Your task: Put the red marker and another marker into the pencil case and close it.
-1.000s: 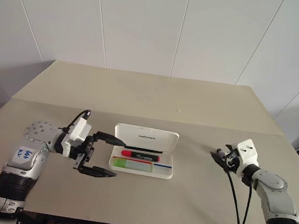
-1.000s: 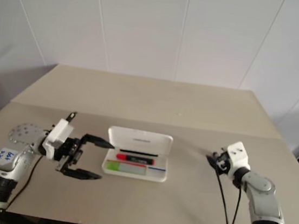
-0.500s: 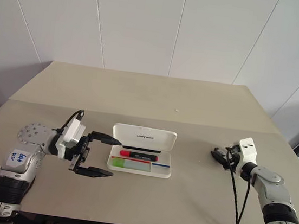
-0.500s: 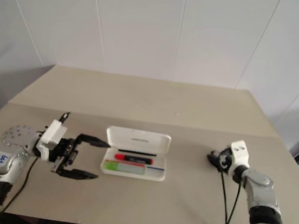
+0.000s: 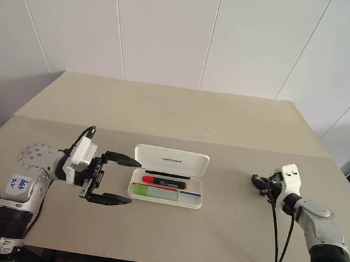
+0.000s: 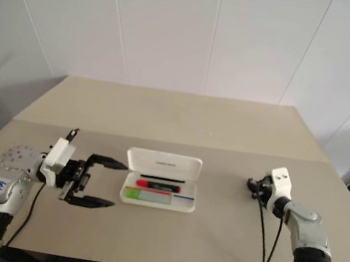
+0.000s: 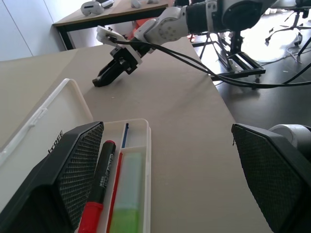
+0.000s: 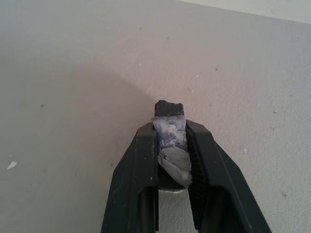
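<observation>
The left claw (image 5: 120, 178) is held spread just beside the open pencil case (image 5: 168, 179); the red marker (image 5: 163, 182) and another marker (image 5: 154, 193) lie inside. The lid could be missed, or the case shoved along the worktop (image 5: 177, 115). The right claw (image 8: 171, 145), well apart, is seen pinching a grey wad (image 8: 172, 145) in its wrist view.

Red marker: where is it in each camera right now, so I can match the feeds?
Left eye: red marker in the open pencil case, mid-table.
Right eye: same spot, above the green highlighter.
Left wrist: beside the near finger, red cap nearest.
Right wrist: no marker in it.
Shared landmark: the white case.
</observation>
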Controlling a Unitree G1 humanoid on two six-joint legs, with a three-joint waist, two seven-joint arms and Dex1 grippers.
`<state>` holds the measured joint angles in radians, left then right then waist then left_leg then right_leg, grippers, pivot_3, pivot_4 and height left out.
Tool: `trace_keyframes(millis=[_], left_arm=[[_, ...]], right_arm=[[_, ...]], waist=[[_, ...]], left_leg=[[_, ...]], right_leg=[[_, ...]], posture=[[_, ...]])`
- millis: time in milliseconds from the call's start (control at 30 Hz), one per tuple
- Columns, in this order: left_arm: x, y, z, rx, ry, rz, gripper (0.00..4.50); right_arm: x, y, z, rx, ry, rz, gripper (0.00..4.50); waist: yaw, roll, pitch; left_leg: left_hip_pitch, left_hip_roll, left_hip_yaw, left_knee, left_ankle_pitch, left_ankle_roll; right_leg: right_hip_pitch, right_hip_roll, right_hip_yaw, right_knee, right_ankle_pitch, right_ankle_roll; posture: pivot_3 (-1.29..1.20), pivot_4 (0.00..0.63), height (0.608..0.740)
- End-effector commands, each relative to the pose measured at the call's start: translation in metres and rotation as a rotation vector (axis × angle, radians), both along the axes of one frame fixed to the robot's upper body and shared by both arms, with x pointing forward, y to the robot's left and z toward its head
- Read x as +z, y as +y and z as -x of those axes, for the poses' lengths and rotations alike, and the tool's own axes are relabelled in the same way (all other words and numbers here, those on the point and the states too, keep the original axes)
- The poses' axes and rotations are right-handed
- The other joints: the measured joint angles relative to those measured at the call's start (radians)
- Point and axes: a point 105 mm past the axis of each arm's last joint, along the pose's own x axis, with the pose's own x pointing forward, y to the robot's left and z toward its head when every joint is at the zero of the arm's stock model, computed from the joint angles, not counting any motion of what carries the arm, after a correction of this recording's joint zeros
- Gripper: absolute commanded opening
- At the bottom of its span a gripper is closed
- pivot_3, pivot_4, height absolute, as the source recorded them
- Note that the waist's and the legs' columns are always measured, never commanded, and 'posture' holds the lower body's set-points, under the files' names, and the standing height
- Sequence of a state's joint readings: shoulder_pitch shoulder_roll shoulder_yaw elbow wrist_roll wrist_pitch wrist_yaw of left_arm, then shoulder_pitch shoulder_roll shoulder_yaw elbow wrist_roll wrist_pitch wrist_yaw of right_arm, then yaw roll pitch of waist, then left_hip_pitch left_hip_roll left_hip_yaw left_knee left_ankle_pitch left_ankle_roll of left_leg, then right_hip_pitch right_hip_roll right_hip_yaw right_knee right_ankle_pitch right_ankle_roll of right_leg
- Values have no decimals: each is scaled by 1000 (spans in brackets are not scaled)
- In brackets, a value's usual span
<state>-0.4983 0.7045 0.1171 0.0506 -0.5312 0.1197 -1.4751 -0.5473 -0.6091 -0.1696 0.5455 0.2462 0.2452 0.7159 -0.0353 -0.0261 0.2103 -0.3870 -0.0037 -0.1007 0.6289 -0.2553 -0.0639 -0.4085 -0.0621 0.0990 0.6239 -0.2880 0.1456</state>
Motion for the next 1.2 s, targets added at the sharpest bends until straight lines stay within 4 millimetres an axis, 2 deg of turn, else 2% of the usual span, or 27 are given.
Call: trace_keyframes(millis=[33, 200, 267, 367, 467, 633, 800, 900, 1200], left_arm=[[10, 5, 0, 0, -44, 20, 4500], [9, 8, -3, 3, -36, 25, 4500], [6, 12, -4, 11, -30, 24, 4500], [3, 19, -7, 31, -29, 19, 4500], [1, 26, -12, 57, -41, 16, 4500], [-6, 32, -14, 83, -47, 3, 4500], [-4, 30, -12, 82, -57, 19, 4500], [-5, 32, -9, 92, -61, 20, 4500], [-5, 34, -4, 115, -66, 29, 4500]], right_arm=[[33, 18, 9, 121, -99, 78, 1156], [52, 68, 39, 379, -117, 144, 1156], [54, 93, 60, 514, -95, 167, 1156], [56, 119, 80, 648, -70, 203, 1156], [60, 141, 87, 737, -83, 241, 1156], [61, 180, 79, 841, -116, 288, 1156], [54, 192, 72, 885, -110, 322, 1156], [44, 199, 70, 928, -89, 346, 1156], [33, 189, 60, 927, -64, 386, 1156]], waist=[[0, 1, 0], [-8, 2, 1], [-8, 2, 1], [-11, 2, 1], [-11, 1, 1], [-16, 1, 1], [-9, 1, 1], [-8, 1, 1], [-8, 1, 1]], left_leg=[[-1, 0, 0, 0, 0, 0], [-1, 0, 1, 0, 0, 0], [0, 1, 0, 0, 0, 0], [0, 1, 0, 0, 0, 0], [-1, 1, 1, 1, 0, 0], [0, 1, 1, 1, 0, 0], [-2, 1, 0, -1, 0, 0], [-4, 0, 1, -1, -1, 0], [-3, 1, 1, 0, -1, 0]], right_leg=[[-1, 0, 0, 0, 0, 0], [-1, 0, 0, 1, 0, 0], [-1, 1, 0, 1, 0, 0], [-1, 0, 0, 1, 0, 0], [-1, 0, 0, 0, 0, 0], [-1, 0, 0, -1, 0, -1], [-2, 0, -1, -2, 0, -1], [-3, -1, 0, -3, 0, -1], [-3, 0, -1, -1, 0, -1]], posture=[[0, 150, 740], [0, 150, 740], [0, 150, 740], [0, 150, 740], [0, 150, 740], [0, 150, 740], [0, 150, 740], [0, 150, 740], [0, 150, 740]])
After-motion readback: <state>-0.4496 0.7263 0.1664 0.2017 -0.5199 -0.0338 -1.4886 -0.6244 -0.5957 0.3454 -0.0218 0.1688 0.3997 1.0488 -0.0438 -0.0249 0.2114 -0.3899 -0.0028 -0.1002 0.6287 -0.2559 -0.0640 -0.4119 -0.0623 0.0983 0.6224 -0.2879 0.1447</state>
